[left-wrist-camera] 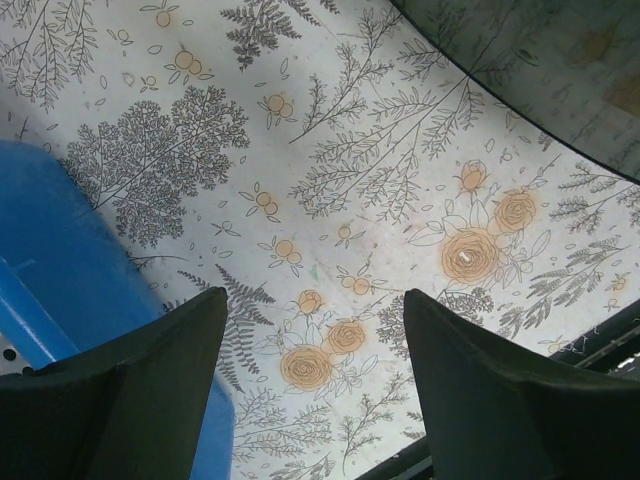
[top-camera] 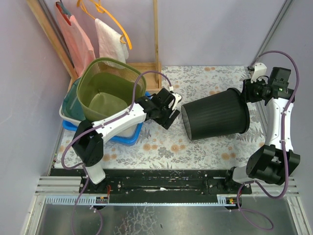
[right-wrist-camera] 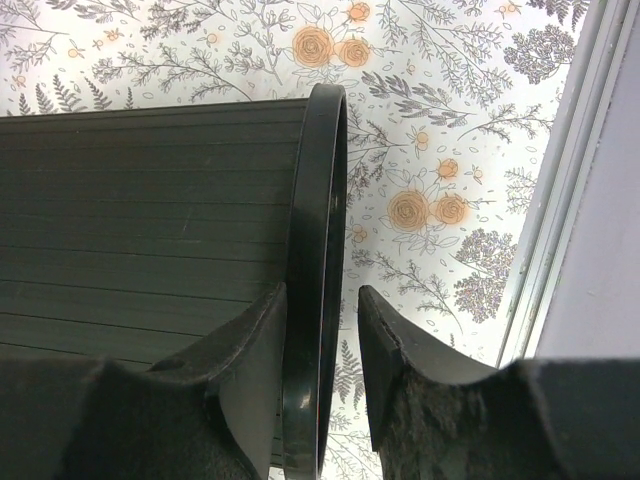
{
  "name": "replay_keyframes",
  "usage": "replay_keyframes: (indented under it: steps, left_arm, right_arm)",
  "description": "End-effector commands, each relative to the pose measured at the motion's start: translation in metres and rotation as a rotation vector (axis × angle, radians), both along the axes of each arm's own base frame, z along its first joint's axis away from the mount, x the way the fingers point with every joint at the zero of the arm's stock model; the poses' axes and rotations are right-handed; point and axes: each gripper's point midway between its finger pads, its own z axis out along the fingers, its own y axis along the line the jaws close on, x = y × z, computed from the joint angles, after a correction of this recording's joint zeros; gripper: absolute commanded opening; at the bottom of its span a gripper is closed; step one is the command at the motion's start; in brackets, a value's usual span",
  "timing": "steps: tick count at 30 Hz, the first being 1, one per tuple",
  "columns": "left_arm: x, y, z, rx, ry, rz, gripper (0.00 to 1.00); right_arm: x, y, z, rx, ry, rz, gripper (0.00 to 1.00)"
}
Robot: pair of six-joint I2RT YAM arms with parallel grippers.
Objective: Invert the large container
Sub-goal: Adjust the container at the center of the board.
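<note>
The large container (top-camera: pixel 215 113) is a black ribbed bin lying on its side on the floral table, with its rim towards the right. In the right wrist view its ribbed wall (right-wrist-camera: pixel 150 220) fills the left and its rim (right-wrist-camera: pixel 322 150) runs upright. My right gripper (top-camera: pixel 247 91) (right-wrist-camera: pixel 322 295) is open with its jaws on either side of that rim; the left finger is against it and a small gap shows at the right finger. My left gripper (top-camera: pixel 172 113) (left-wrist-camera: pixel 315 300) is open and empty, above the table just left of the bin's glossy other end (left-wrist-camera: pixel 540 70).
A green basket (top-camera: pixel 105 85) sits stacked in teal and blue tubs (top-camera: pixel 124 138) at the left; the blue tub's edge (left-wrist-camera: pixel 40 240) is beside my left fingers. A wooden rack with hangers and cloths (top-camera: pixel 93 34) stands behind. A metal rail (right-wrist-camera: pixel 560 200) edges the table's right side.
</note>
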Motion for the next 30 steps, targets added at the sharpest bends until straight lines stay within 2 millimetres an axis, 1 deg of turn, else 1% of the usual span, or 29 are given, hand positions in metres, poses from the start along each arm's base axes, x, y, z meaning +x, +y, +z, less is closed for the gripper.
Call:
replay_keyframes:
  steps: [1,4,9,14,19,24,26,28,30]
  left_arm:
    - [0.014,-0.001,0.01,0.013,-0.061,0.032,0.71]
    - [0.018,0.001,0.009,0.035,-0.081,0.046,0.71]
    - [0.028,0.0,0.003,0.051,-0.1,0.087,0.69]
    - [0.027,-0.019,-0.003,0.033,-0.072,0.076,0.67]
    - [0.025,-0.038,-0.014,0.029,-0.027,0.058,0.66]
    - [0.032,-0.049,-0.022,0.032,-0.014,0.066,0.65]
    - [0.035,-0.054,-0.023,0.022,-0.013,0.069,0.65]
    - [0.039,-0.058,-0.022,0.013,-0.015,0.074,0.65]
    - [0.044,-0.061,-0.014,0.001,-0.038,0.083,0.65]
  right_arm:
    - [-0.028,0.002,-0.032,-0.035,0.194,0.007,0.41]
    - [-0.03,0.006,-0.032,-0.042,0.206,0.02,0.4]
    - [-0.035,0.014,-0.036,-0.064,0.254,0.039,0.34]
    - [-0.032,0.014,-0.034,-0.103,0.249,0.034,0.29]
    - [-0.03,0.017,-0.034,-0.131,0.257,0.041,0.29]
    - [-0.029,0.022,-0.035,-0.148,0.273,0.055,0.29]
    - [-0.029,0.024,-0.035,-0.15,0.279,0.059,0.29]
    - [-0.03,0.026,-0.038,-0.156,0.292,0.066,0.25]
    - [-0.033,0.027,-0.045,-0.169,0.316,0.068,0.22]
